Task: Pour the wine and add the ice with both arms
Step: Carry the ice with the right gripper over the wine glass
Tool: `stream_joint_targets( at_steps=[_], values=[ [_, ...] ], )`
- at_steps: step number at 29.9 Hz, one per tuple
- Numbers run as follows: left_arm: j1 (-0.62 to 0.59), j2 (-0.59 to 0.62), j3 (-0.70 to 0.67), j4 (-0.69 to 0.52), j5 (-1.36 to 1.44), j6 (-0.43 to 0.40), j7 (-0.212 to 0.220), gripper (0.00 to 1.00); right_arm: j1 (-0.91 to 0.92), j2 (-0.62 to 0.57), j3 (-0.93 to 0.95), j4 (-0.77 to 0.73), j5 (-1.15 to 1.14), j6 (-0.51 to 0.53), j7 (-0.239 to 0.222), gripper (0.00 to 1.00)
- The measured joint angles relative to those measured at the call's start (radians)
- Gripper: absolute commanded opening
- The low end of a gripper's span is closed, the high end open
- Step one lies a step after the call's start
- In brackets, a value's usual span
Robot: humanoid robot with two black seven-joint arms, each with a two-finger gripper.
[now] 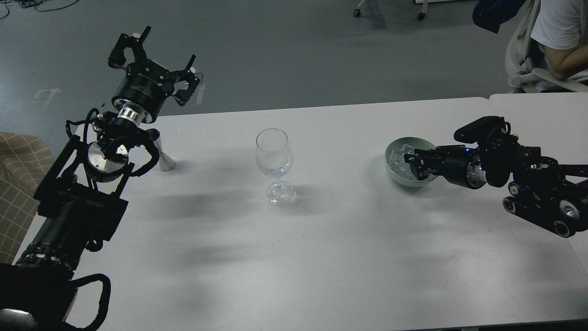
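A clear stemmed wine glass (pixel 274 156) stands upright mid-table, with a little clear wine (pixel 274 171) at the bottom of its bowl. A pale green bowl (pixel 392 174) at the right holds several ice cubes (pixel 398 156). My right gripper (pixel 413 166) reaches from the right into the bowl, fingers low among the cubes and only a little apart. Whether a cube sits between them is hidden. My left gripper (pixel 158 59) is raised past the table's far left corner, open and empty.
A small silver jigger (pixel 165 159) stands on the table right beside my left arm's wrist. A second table (pixel 542 115) adjoins at the right. A seated person (pixel 558 37) is at the far right. A checked cushion (pixel 18 184) lies at the left edge.
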Motion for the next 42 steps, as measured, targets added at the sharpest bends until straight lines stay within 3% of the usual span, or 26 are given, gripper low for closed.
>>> stream_joint_targets(
  at_steps=[9, 18, 24, 31, 42],
  values=[
    [0.000, 0.002, -0.001, 0.001, -0.002, 0.000, 0.001, 0.97, 0.024, -0.072, 0.048, 0.059, 0.007, -0.009, 0.007, 0.10],
    [0.000, -0.001, -0.001, 0.001, -0.003, 0.000, 0.002, 0.97, 0.015, -0.113, 0.253, 0.195, 0.010, -0.010, 0.001, 0.12],
    [0.000, -0.003, 0.000, 0.000, 0.000, 0.001, 0.002, 0.97, 0.029, -0.040, 0.355, 0.310, 0.010, -0.005, -0.010, 0.12],
    [-0.003, 0.005, -0.006, 0.000, -0.001, 0.002, 0.001, 0.97, 0.038, 0.102, 0.360, 0.387, 0.000, -0.004, -0.079, 0.11],
    [-0.004, 0.019, -0.014, 0.001, -0.006, 0.000, 0.002, 0.97, 0.072, 0.211, 0.350, 0.385, -0.007, -0.001, -0.086, 0.11]
  ],
)
